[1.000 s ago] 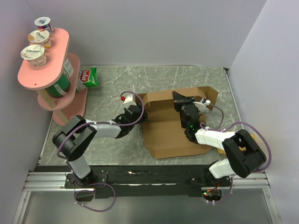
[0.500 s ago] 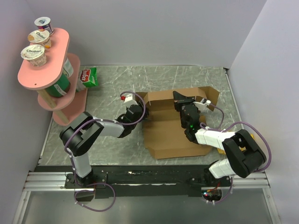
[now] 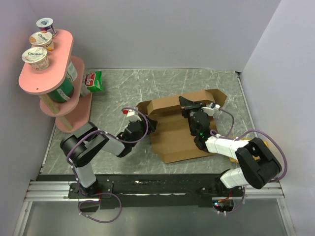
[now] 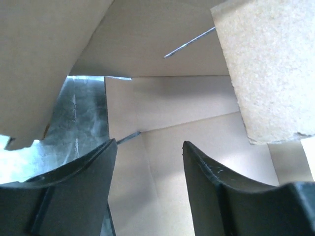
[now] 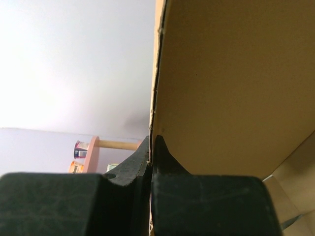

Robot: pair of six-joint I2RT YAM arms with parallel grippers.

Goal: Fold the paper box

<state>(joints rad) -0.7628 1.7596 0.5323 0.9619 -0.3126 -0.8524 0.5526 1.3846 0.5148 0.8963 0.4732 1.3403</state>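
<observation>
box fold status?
Done: little. The box is a mostly flat sheet with only its far panel lifted. In hand: right jaws shut on that upright panel's edge; left jaws open at the left flaps, gripping nothing. Left: raise and tuck the side walls, then close the lid.

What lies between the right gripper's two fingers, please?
An edge of the paper box, pinched in the right gripper; the right wrist view shows it.
</observation>
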